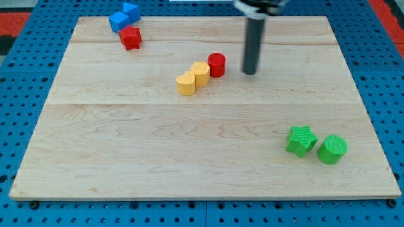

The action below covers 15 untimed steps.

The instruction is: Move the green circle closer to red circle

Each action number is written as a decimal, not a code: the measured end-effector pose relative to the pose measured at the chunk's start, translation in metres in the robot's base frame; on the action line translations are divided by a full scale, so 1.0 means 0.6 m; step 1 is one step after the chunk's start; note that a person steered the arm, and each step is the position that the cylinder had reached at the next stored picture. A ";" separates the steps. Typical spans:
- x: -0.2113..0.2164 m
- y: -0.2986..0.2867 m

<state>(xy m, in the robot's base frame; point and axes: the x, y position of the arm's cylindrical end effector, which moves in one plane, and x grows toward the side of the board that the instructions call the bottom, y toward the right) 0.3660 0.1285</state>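
Observation:
The green circle (pixel 332 149) sits near the view's bottom right, touching or almost touching a green star (pixel 301 139) on its left. The red circle (pixel 216 64) stands near the board's middle top, at the right end of a diagonal row with two yellow blocks. My tip (pixel 250 72) rests on the board just to the right of the red circle, a small gap between them. The tip is far up and to the left of the green circle.
A yellow hexagon (pixel 201 73) and a yellow heart-like block (pixel 185 83) lie left of the red circle. A red star-like block (pixel 131 38) and two blue blocks (pixel 124 16) sit at the top left. The wooden board (pixel 158 145) lies on a blue pegboard.

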 end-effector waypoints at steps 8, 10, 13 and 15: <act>0.341 0.075; 0.325 0.176; 0.270 0.187; 0.176 0.114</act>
<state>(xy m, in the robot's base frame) 0.4717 0.1967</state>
